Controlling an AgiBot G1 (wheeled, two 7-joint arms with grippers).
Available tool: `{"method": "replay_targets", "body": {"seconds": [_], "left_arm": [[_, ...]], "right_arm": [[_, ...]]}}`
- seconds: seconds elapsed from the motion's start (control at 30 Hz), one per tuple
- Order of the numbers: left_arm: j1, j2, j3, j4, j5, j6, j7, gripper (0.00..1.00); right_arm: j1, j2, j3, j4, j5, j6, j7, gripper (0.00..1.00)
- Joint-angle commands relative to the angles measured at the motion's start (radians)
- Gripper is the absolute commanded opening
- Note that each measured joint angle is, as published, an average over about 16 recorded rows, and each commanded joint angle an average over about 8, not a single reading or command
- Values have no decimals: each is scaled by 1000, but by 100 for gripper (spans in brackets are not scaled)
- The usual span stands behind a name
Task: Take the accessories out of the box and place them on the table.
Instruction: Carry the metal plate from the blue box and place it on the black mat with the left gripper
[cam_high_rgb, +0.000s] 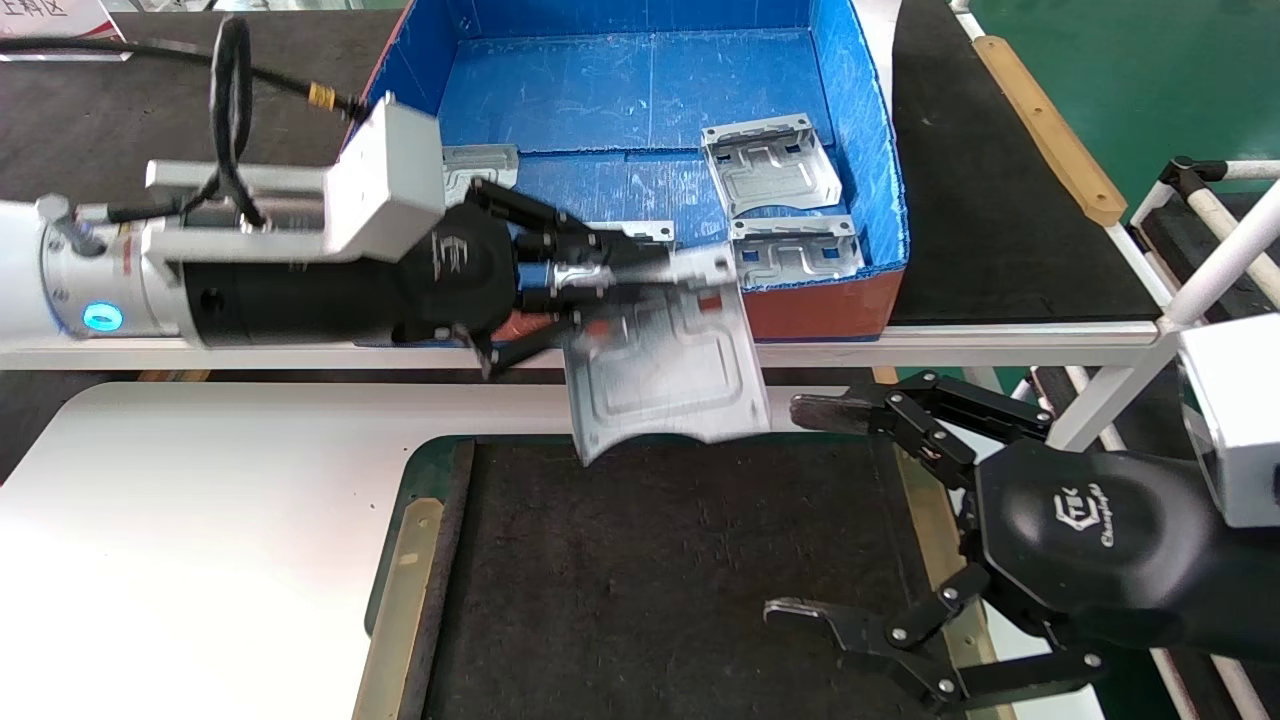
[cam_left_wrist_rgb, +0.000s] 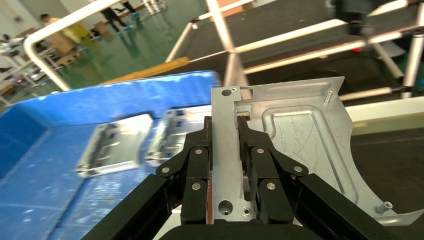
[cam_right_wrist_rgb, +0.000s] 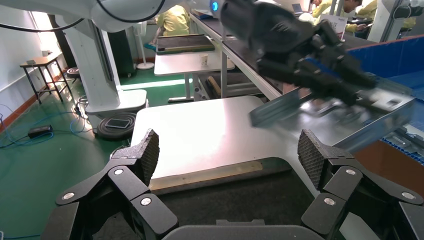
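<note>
My left gripper (cam_high_rgb: 655, 275) is shut on the bent edge of a silver plate (cam_high_rgb: 665, 375) and holds it in the air over the gap between the blue box (cam_high_rgb: 870, 150) and the white table (cam_high_rgb: 200, 500). The plate hangs down toward the table's dark mat (cam_high_rgb: 660, 580). In the left wrist view the left gripper (cam_left_wrist_rgb: 226, 130) clamps the plate's flange (cam_left_wrist_rgb: 300, 135). Two plates (cam_high_rgb: 768, 165) (cam_high_rgb: 797, 250) lie in the box's near right corner; parts of two more (cam_high_rgb: 480, 165) show behind my left arm. My right gripper (cam_high_rgb: 805, 510) is open and empty over the mat's right side, also in its wrist view (cam_right_wrist_rgb: 227, 155).
The box stands on a black bench with a white rail (cam_high_rgb: 1000, 340) behind the table. Tan strips (cam_high_rgb: 395, 600) flank the mat. A white tube frame (cam_high_rgb: 1220, 250) stands at the right. In the right wrist view the left arm and held plate (cam_right_wrist_rgb: 345, 117) hover over the table.
</note>
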Motion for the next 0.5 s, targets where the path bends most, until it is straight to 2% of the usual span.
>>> {"method": "replay_targets", "body": {"seconds": [0.03, 0.3, 0.5], "left_arm": [[20, -18, -1, -48, -8, 11, -13, 0], [122, -40, 18, -186, 13, -46, -46, 0], [221, -18, 47, -280, 69, -137, -25, 0]], "right_arm": [[0, 0, 0, 0, 0, 0, 0, 100], [0, 0, 0, 0, 0, 0, 0, 100], [0, 0, 0, 0, 0, 0, 0, 100]]}}
